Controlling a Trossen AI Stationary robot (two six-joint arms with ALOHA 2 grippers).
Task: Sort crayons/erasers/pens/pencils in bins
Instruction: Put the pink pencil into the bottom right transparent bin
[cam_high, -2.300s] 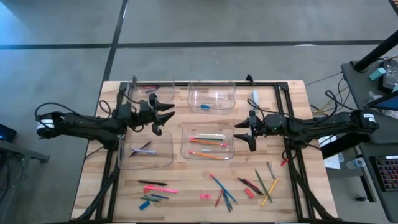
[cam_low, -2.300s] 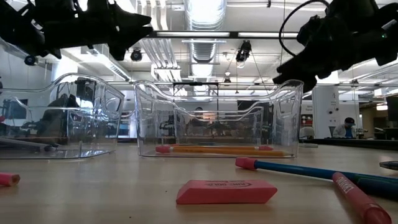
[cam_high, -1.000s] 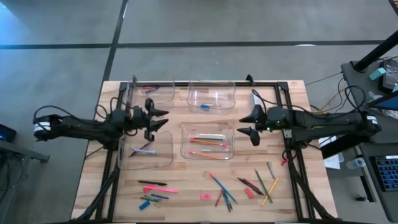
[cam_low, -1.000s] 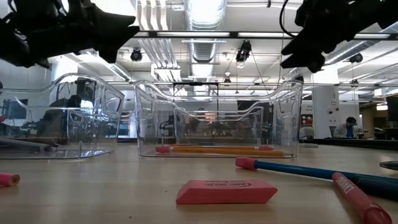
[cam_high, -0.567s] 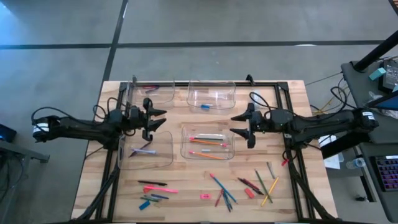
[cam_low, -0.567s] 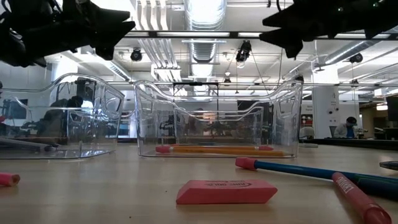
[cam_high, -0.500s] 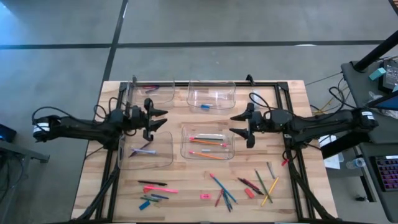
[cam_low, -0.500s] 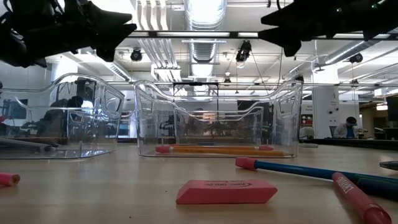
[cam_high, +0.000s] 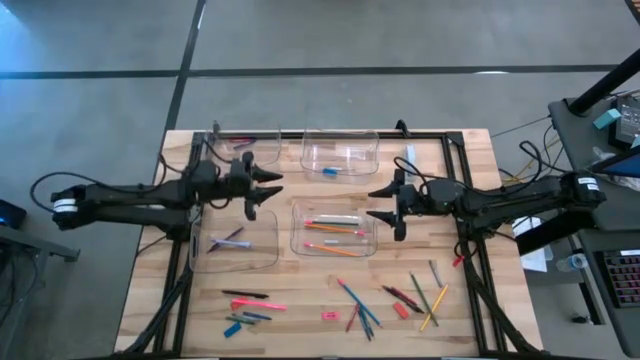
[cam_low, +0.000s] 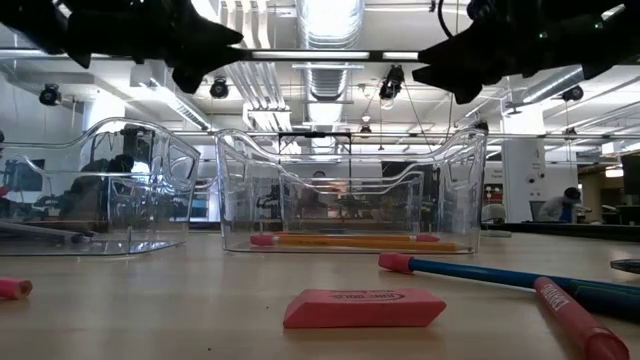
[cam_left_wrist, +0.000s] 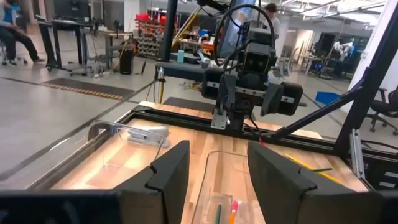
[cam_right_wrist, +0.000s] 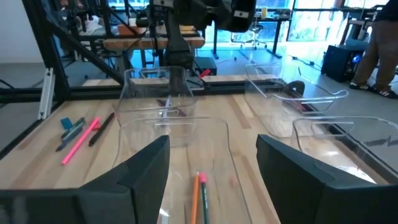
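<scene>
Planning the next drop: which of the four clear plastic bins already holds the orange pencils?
The near middle clear rectangular bin, just beside the right gripper. Orange and pink pencils lie inside; the other bins hold none.

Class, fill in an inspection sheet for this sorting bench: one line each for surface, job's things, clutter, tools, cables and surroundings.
Surface: pale wooden slatted table with a black frame.
Job's things: four clear plastic bins; the near middle bin holds orange and pink pencils; the far middle bin holds a small blue item; loose dark pens, pencils and a flat pink eraser lie at the near edge.
Clutter: a whitish item on the table behind the right arm; papers and a keyboard at the right side.
Tools: left tool open, empty, above the left bins; right tool open, empty, beside the near middle bin.
Cables: black cables loop along the right arm.
Surroundings: grey floor; workshop with desks and people behind.
</scene>
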